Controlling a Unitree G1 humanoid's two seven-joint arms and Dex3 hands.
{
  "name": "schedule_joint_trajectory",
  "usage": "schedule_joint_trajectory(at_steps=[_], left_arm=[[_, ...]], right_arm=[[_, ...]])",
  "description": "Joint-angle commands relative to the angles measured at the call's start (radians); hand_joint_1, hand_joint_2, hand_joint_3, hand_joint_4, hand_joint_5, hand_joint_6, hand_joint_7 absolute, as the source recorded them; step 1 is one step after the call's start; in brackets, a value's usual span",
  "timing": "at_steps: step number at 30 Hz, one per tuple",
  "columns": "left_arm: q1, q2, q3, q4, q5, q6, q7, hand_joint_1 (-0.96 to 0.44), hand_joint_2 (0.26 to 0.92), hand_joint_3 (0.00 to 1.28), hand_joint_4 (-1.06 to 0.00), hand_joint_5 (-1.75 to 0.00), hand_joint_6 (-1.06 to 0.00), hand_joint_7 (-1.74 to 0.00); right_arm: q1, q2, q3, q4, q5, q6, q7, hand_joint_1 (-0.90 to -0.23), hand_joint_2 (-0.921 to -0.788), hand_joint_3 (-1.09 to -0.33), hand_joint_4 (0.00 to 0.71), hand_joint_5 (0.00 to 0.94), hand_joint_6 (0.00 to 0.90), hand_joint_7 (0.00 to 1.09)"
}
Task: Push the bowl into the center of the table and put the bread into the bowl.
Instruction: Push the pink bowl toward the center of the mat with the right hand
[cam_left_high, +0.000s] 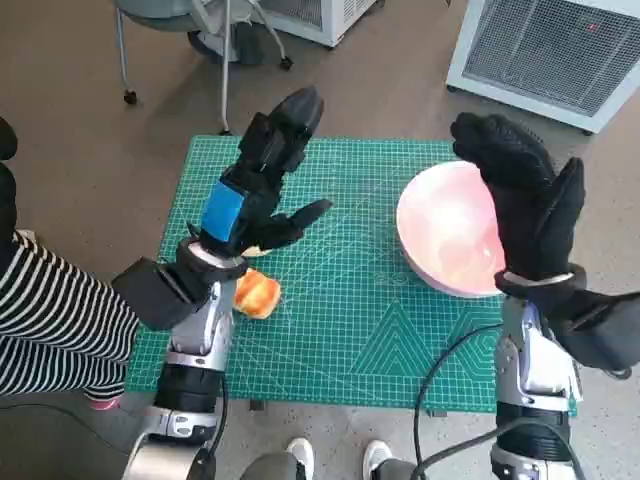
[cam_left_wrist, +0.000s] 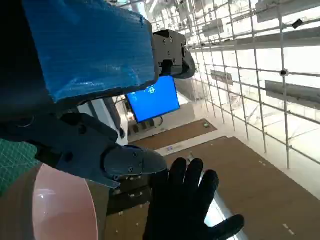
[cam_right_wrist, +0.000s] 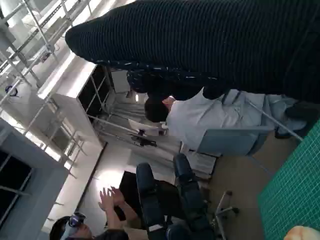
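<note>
Pink bowl (cam_left_high: 450, 235) just under raised right hand (cam_left_high: 525, 205), untouched.

The right hand (cam_right_wrist: 210, 45), in its black knitted glove, fills the upper part of the right wrist view as a dark ribbed band. Past it a person (cam_right_wrist: 210, 117) in a pale top sits beside a grey chair (cam_right_wrist: 235, 142). Another person (cam_right_wrist: 107, 202) raises both hands. A green cutting mat (cam_right_wrist: 295, 192) fills one corner, with a bit of bread (cam_right_wrist: 302, 234) at its edge.
</note>
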Motion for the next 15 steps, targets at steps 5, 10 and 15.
schedule_joint_trajectory(at_steps=[5,10,15], left_arm=[[0.002,0.006,0.007,0.010,0.007,-0.013,0.013,-0.41,0.921,0.29,-0.11,-0.02,0.00,-0.44],[0.001,0.007,0.009,0.017,0.008,-0.019,0.014,-0.42,0.921,0.29,-0.11,-0.02,0.00,-0.43],[-0.001,0.007,0.011,0.022,0.012,-0.024,0.018,-0.43,0.921,0.29,-0.11,-0.02,0.00,-0.44]], right_arm=[[0.026,-0.002,0.006,0.013,0.001,0.010,0.010,-0.713,-0.921,-0.668,0.193,0.000,0.139,0.35],[0.026,-0.003,0.006,0.014,-0.001,0.011,0.010,-0.712,-0.921,-0.668,0.192,0.000,0.138,0.35],[0.025,-0.002,0.006,0.015,-0.003,0.011,0.009,-0.710,-0.921,-0.669,0.192,0.000,0.138,0.35]])
